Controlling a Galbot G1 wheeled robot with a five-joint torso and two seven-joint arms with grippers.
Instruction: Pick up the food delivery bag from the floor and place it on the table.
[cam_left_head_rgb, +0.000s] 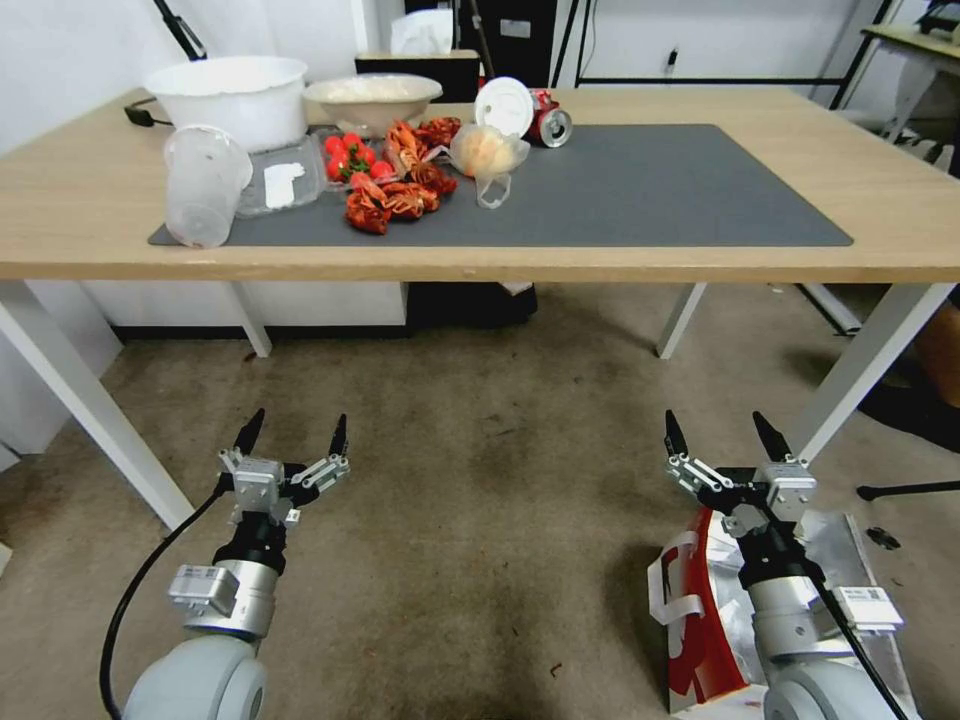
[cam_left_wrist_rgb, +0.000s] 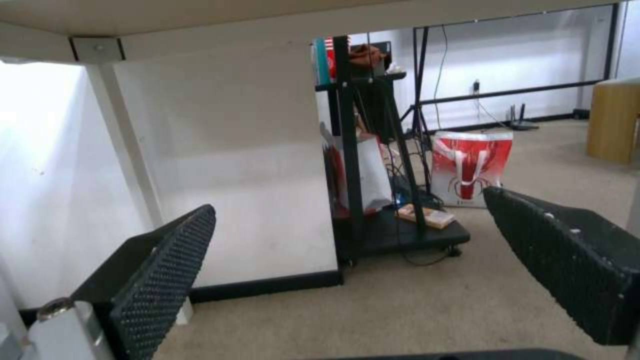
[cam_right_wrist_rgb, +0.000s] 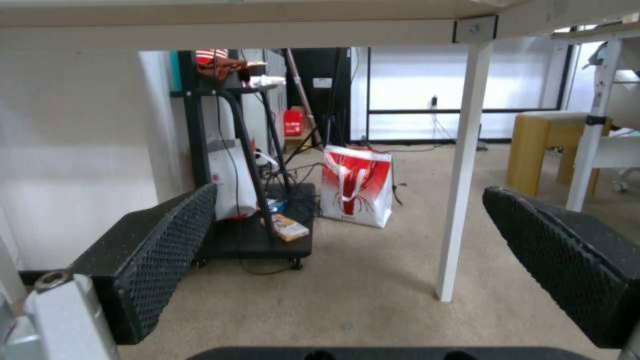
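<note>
The food delivery bag stands on the carpeted floor in front of the desk, off toward its right-hand leg. Its red side with a white strap handle faces the middle of the floor, and its silver foil lining shows at the open top. The right arm reaches out above the bag and hides part of it. The right gripper hangs in the air just past the bag's far edge, toward the desk, with its two black fingers spread wide and nothing between them. The left gripper hovers over bare carpet in front of the desk's left leg, well apart from the bag, its fingers likewise spread and empty.

On the desk, a dark grey mat carries red crayfish, cherry tomatoes, a clear plastic cup lying on its side, a small clear bag of food and a tipped red can. Two white bowls sit behind them.
</note>
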